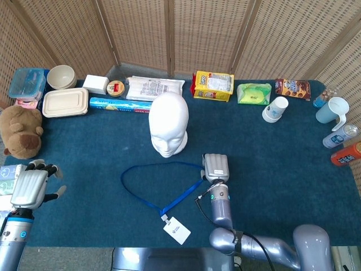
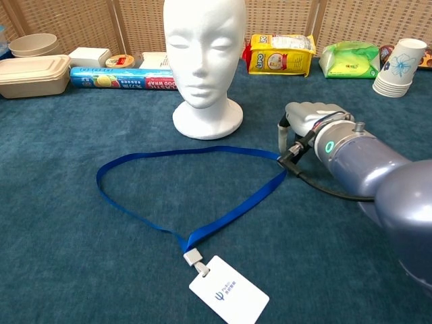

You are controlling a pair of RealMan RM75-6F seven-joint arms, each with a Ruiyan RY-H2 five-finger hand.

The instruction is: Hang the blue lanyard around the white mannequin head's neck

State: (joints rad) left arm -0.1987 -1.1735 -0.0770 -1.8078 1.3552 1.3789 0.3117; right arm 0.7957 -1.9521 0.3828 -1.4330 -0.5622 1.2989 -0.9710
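**Right robot hand holds one end of the blue loop**

From the head view, the blue lanyard [image 1: 161, 183] lies flat on the tabletop [image 1: 282, 164]. It sits at about 6 o'clock from the white mannequin head [image 1: 168, 131], near it but not touching. The loop stretches long from side to side. Its white card [image 1: 176, 230] lies closest to the robot. The right robot hand [image 1: 215, 167] sits on the loop's 3 o'clock end. The left robot hand [image 1: 31, 186] is far off at 9 o'clock, holding nothing, with its fingers spread. So the right robot hand is much nearer to the strap.

From the chest view, the right robot hand [image 2: 305, 123] has fingers curled down and pinches the lanyard [image 2: 169, 196] at its 3 o'clock end. The mannequin head [image 2: 204, 64] stands upright, at 11 o'clock from this hand. I think the loop must lift up high and go over the top of the head.
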